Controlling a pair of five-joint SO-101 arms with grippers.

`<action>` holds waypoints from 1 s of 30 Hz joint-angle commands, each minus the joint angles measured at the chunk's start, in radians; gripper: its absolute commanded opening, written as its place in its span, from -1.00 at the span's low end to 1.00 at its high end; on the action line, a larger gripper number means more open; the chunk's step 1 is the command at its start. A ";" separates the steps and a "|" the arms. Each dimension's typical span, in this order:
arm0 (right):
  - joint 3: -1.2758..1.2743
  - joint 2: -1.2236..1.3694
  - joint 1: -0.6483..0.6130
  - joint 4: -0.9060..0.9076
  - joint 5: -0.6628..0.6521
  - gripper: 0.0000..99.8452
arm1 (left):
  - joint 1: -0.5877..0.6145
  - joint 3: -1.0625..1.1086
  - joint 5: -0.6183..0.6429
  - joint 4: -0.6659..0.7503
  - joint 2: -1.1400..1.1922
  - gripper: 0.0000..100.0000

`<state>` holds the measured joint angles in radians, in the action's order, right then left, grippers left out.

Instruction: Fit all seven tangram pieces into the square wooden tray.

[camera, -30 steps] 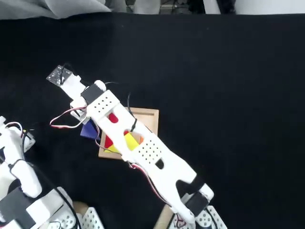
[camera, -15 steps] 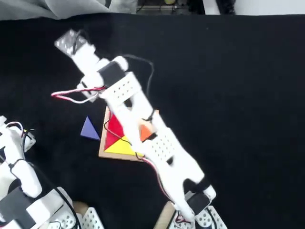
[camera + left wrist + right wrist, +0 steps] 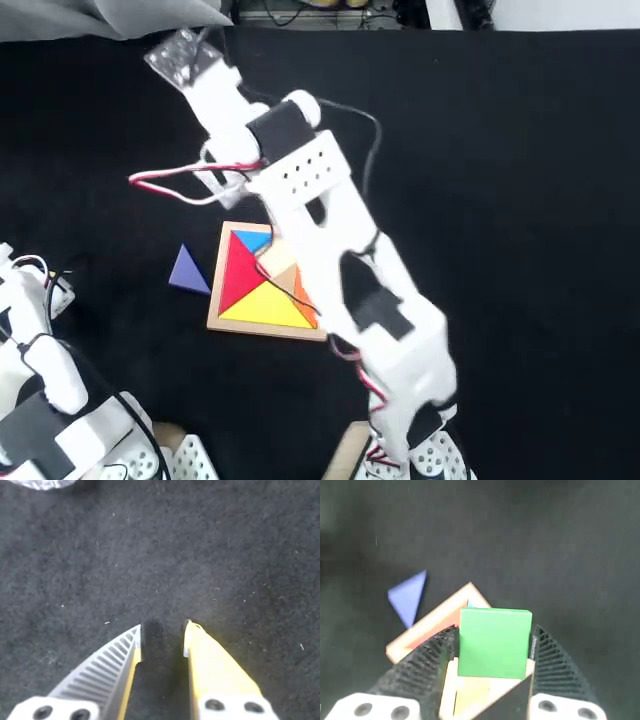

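Observation:
The square wooden tray [image 3: 215, 322] lies left of the table's middle. In it are a red triangle [image 3: 238, 272], a yellow triangle [image 3: 265, 308], a light blue piece [image 3: 252, 240] and an orange piece [image 3: 305, 290]. A dark blue triangle [image 3: 187, 270] lies on the cloth just left of the tray. My right arm [image 3: 330, 250] stretches over the tray's right side toward the far left. My right gripper [image 3: 495, 630] is shut on a green square [image 3: 494, 642], held above the tray's corner [image 3: 427, 622], with the dark blue triangle [image 3: 409, 596] beyond. My left gripper [image 3: 164, 627] hangs open over bare black cloth.
Black cloth covers the table. The left arm [image 3: 35, 350] stands at the near left corner, and both arm bases sit at the near edge. Grey cloth [image 3: 120, 15] lies past the far left edge. Red and white wires [image 3: 170, 185] loop off the right arm.
The right arm has lifted and swung toward the table's far side, uncovering most of the tray and the dark blue triangle. The left arm has stayed where it was.

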<state>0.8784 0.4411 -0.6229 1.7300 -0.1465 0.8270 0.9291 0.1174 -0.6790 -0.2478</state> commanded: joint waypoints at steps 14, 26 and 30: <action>-0.937 -0.282 0.072 -0.450 -0.029 -0.60 | -0.016 0.004 -0.005 0.020 -0.034 -0.70; -1.036 -0.272 0.017 -0.611 -0.026 -0.60 | -0.018 0.002 -0.005 0.021 -0.034 -0.70; -1.036 -0.211 0.014 -0.647 -0.026 -0.60 | -0.016 0.002 -0.006 0.021 -0.034 -0.70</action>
<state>-0.1649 0.2232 -0.5938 1.1208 -0.1680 0.8270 0.9367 0.1174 -0.6790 -0.2478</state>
